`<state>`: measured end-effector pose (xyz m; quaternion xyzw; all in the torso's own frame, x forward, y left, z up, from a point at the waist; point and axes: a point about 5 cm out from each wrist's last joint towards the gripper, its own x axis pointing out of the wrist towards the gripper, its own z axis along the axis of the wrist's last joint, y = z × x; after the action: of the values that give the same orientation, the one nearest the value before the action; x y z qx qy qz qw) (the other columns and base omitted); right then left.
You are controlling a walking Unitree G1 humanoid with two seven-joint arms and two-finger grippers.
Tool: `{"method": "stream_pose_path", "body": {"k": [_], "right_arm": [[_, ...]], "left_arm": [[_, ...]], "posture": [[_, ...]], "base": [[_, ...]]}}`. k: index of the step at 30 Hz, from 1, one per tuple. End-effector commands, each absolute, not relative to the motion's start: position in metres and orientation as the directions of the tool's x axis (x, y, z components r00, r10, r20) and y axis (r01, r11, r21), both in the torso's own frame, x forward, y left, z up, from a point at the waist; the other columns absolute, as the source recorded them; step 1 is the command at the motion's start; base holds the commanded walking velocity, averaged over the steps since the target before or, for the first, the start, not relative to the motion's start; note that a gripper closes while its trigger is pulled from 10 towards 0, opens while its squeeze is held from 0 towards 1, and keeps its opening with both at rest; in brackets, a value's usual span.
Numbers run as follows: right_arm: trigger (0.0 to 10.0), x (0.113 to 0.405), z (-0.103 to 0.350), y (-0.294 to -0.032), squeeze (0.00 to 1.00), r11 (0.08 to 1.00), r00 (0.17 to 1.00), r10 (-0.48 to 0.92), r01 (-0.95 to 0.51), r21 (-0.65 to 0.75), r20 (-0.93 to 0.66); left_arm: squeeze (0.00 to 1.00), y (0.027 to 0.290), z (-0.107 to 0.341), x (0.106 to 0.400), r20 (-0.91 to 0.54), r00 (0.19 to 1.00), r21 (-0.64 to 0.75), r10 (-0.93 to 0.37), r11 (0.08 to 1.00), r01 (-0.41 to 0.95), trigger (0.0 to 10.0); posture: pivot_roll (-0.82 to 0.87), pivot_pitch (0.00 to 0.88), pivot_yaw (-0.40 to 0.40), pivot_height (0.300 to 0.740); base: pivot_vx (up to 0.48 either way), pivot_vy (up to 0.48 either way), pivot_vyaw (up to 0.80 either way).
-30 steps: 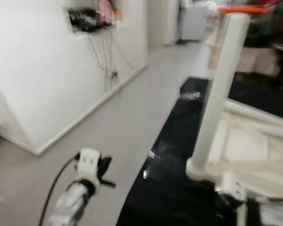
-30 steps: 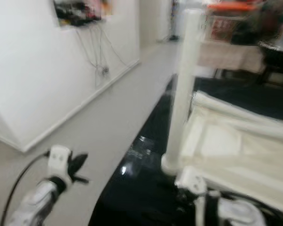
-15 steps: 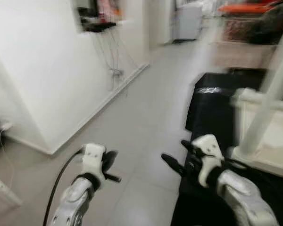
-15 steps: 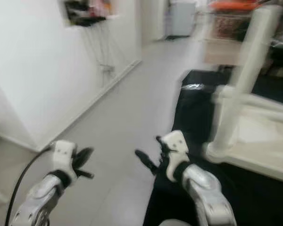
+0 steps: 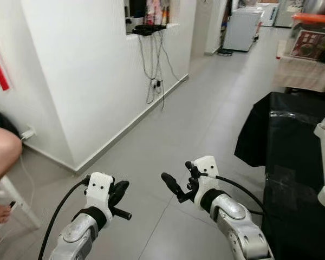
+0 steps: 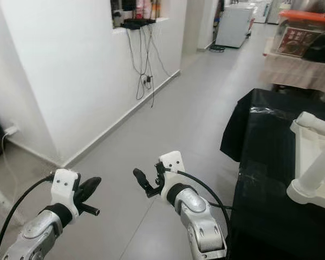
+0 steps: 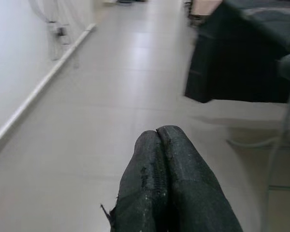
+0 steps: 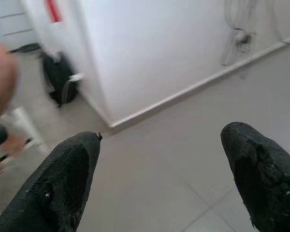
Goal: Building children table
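A person's knee shows at the far left, by a white wall. Over bare floor, the left gripper hangs with fingers pressed together, holding nothing. The right gripper has fingers spread wide, also empty. Far right, the upturned white table lies on a black-covered bench, one leg seemingly fitted; assembly looks unfinished.

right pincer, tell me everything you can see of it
The right pincer has two long black fingers with a rough, textured face, on a white housing at the end of a silver arm, with a black cable looping off it. Its fingers are spread wide and hold nothing. It hangs above the grey tiled floor, pointing toward the white wall.
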<state>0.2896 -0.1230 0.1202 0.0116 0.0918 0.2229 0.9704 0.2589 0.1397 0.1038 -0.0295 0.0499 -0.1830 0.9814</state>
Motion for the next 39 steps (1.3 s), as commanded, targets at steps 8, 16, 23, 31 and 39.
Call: {"method": "stream_pose_path", "body": {"k": [8,16,23,31,39], "right_arm": [[10.0,0.2939,0.1179,-0.1237,0.00,0.902,0.888,0.431,-0.419,0.103,-0.161],[10.0,0.2947,0.1169,-0.1227,0.00,0.895,0.883,0.443,-0.427,0.126,-0.157],[10.0,0.2949,0.1164,-0.1224,0.00,0.892,0.881,0.448,-0.429,0.145,-0.152],[10.0,0.2962,0.1156,-0.1226,0.00,0.883,0.876,0.461,-0.437,0.172,-0.144],[10.0,0.2975,0.1155,-0.1219,0.00,0.874,0.871,0.472,-0.444,0.195,-0.132]], "left_arm": [[0.00,0.1363,0.1013,0.2584,-0.090,0.921,-0.100,-0.380,0.923,0.371,10.0],[0.00,0.1365,0.1018,0.2593,-0.089,0.919,-0.096,-0.385,0.921,0.376,10.0],[0.00,0.1362,0.1017,0.2597,-0.089,0.917,-0.094,-0.389,0.920,0.381,10.0],[0.00,0.1354,0.1017,0.2604,-0.090,0.915,-0.090,-0.392,0.919,0.385,10.0],[0.00,0.1357,0.1006,0.2611,-0.093,0.913,-0.086,-0.397,0.917,0.390,10.0]], "posture": [[-0.08,0.000,-0.013,0.740],[-0.08,0.000,-0.013,0.740],[-0.08,0.000,-0.010,0.740],[-0.07,0.000,-0.014,0.740],[-0.07,0.000,-0.017,0.740]], "base": [[0.313,0.000,0.00],[0.306,0.000,0.00],[0.290,0.000,0.00],[0.281,0.000,0.00],[0.270,0.000,0.00]]}}
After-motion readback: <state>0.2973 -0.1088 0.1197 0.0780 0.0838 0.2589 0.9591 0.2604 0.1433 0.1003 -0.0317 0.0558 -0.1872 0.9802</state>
